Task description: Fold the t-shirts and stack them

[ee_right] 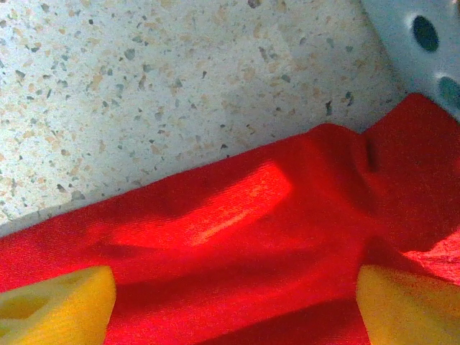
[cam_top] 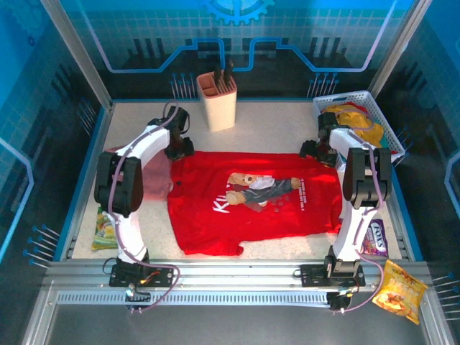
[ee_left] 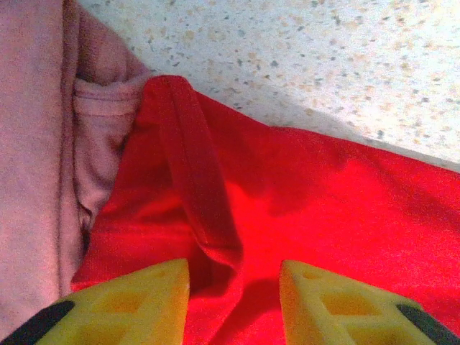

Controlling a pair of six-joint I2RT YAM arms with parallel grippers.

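Speckled tabletop (cam_top: 280, 122) inside a blue-walled cell carries everything. The left gripper (ee_left: 233, 291) has its yellow fingers apart, and a sleeve hem fold of the red t-shirt (cam_top: 215, 223) runs between them at that shirt's far left corner. The right gripper (ee_right: 237, 305) holds its jaws wide apart just above the red t-shirt's far right corner. The red t-shirt lies spread out, graphic up, between the two arms. A pink t-shirt (ee_left: 36, 158) touches its left sleeve. Yellow t-shirts (cam_top: 357, 118) sit in a white basket (cam_top: 341, 95) beyond its far right corner. A beige holder (cam_top: 217, 108) stands beyond its far edge, and snack packets (cam_top: 399, 289) lie off its near corners.
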